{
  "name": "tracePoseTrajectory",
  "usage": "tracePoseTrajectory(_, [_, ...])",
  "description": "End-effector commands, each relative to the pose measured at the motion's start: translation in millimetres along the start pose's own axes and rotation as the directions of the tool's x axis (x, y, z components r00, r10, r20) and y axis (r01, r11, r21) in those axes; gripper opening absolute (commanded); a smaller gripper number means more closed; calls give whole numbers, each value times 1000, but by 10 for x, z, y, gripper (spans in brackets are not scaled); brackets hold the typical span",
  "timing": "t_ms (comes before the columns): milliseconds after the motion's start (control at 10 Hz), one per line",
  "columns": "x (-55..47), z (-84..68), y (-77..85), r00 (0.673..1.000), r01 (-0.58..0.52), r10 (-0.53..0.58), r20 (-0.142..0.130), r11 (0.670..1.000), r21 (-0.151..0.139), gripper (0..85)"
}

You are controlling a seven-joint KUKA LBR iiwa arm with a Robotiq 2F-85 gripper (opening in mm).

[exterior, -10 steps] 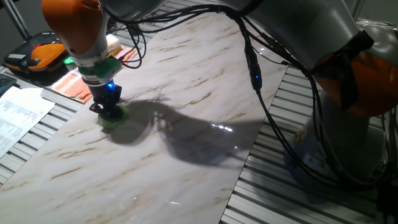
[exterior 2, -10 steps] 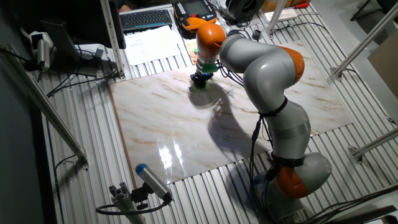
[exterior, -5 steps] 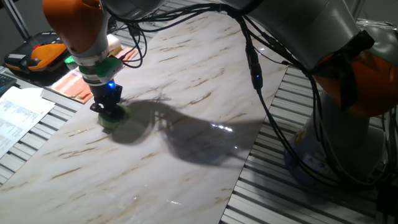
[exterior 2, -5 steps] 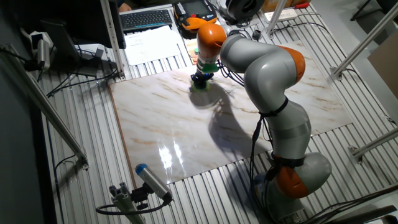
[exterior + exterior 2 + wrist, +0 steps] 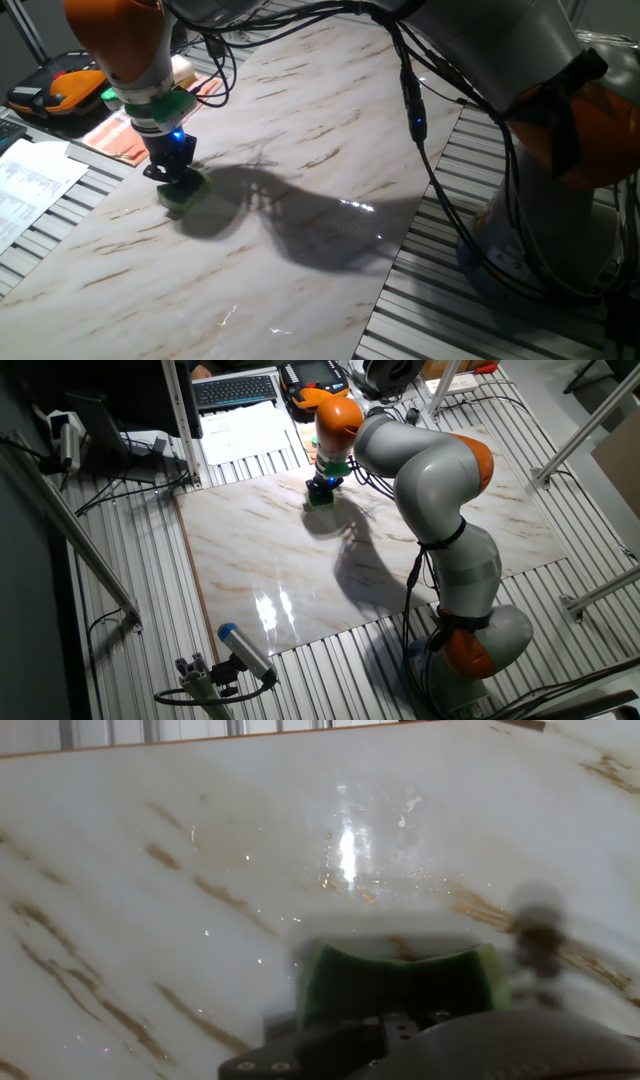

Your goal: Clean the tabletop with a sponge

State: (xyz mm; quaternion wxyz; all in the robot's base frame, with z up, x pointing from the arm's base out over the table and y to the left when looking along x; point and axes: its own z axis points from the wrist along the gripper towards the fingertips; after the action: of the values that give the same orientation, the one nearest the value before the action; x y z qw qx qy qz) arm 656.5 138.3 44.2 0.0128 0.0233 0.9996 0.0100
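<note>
Sponge (image 5: 183, 193) is held just above the tabletop (image 5: 300, 230), pinched in the gripper (image 5: 172, 175), jaws closed on it; it's near the slab edge that faces the orange striped cloth (image 5: 120, 140). Since a second ago it has lifted a little off the slab and, by my read, most of the marble isn't wiped yet. Hand view shows the green pad (image 5: 400, 982) held just off the slab, bare veined marble ahead. You've got little room toward the cloth-side edge before the grey slats (image 5: 40, 230) start. Open slab runs wide toward the far corners and the arm's base (image 5: 560, 200); sweep that way.
</note>
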Motion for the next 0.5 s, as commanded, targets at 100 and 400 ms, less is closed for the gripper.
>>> tracePoseTrajectory(100, [-2,-1,-2,1000,0,0,2,1000,2,0])
tracePoseTrajectory(400, [-7,4,0,1000,-5,5,2,1000,-4,0])
